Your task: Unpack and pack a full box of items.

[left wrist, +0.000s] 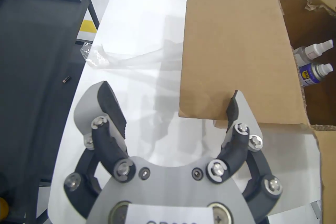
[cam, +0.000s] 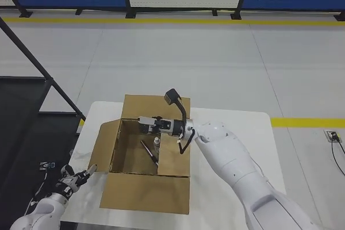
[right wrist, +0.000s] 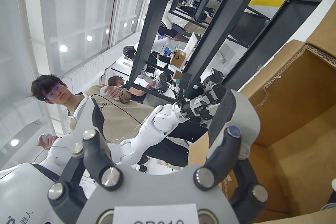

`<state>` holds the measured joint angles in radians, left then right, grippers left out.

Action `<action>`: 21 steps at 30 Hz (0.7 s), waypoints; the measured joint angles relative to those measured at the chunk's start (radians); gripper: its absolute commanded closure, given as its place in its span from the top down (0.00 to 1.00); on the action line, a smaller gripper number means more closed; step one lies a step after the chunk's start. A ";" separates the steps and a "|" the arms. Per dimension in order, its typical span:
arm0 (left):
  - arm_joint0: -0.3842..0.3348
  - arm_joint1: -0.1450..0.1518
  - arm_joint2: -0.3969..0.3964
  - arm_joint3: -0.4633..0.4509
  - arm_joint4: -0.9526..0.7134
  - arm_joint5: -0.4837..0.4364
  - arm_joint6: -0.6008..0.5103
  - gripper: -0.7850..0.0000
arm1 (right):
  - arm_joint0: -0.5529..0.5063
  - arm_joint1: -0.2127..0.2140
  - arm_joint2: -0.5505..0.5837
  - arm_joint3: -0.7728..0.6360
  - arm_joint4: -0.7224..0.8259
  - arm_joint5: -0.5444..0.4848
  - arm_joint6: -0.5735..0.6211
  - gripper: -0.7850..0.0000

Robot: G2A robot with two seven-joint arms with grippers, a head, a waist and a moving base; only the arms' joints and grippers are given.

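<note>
Top view: the left tool (cam: 85, 172) hangs with fingers spread over the worktop's (cam: 236, 123) left side, near the box's (cam: 144, 192) left flap. The open box sits mid-worktop, with two white-capped bottles (left wrist: 309, 75) standing inside. The right tool (cam: 145, 121), fingers spread and holding nothing, hovers above the box's far edge.

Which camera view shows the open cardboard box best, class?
The top view: the whole cardboard box shows, flaps spread, interior visible. The left wrist view shows one whole flap, parts of two others and an inside corner; the right wrist view shows part of its walls.
</note>
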<state>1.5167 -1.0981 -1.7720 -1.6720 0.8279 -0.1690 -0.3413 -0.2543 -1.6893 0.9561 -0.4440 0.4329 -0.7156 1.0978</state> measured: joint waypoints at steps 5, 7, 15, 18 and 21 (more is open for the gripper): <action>0.025 0.001 -0.028 -0.036 -0.024 -0.012 0.019 1.00 | -0.030 0.019 0.018 -0.063 -0.023 0.026 -0.012 1.00; 0.037 0.001 -0.040 -0.054 -0.033 -0.016 0.025 1.00 | -0.040 0.024 0.024 -0.084 -0.029 0.034 -0.016 1.00; 0.082 0.000 -0.079 -0.126 -0.069 -0.027 0.041 1.00 | -0.075 0.044 0.050 -0.144 -0.043 0.059 -0.026 1.00; 0.096 -0.001 -0.089 -0.151 -0.079 -0.030 0.050 1.00 | -0.085 0.050 0.059 -0.159 -0.045 0.064 -0.029 1.00; 0.113 -0.002 -0.101 -0.177 -0.089 -0.032 0.064 1.00 | -0.095 0.056 0.068 -0.172 -0.047 0.070 -0.034 1.00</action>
<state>1.6296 -1.1002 -1.8730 -1.8490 0.7386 -0.2014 -0.2768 -0.3489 -1.6336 1.0241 -0.6157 0.3855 -0.6460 1.0638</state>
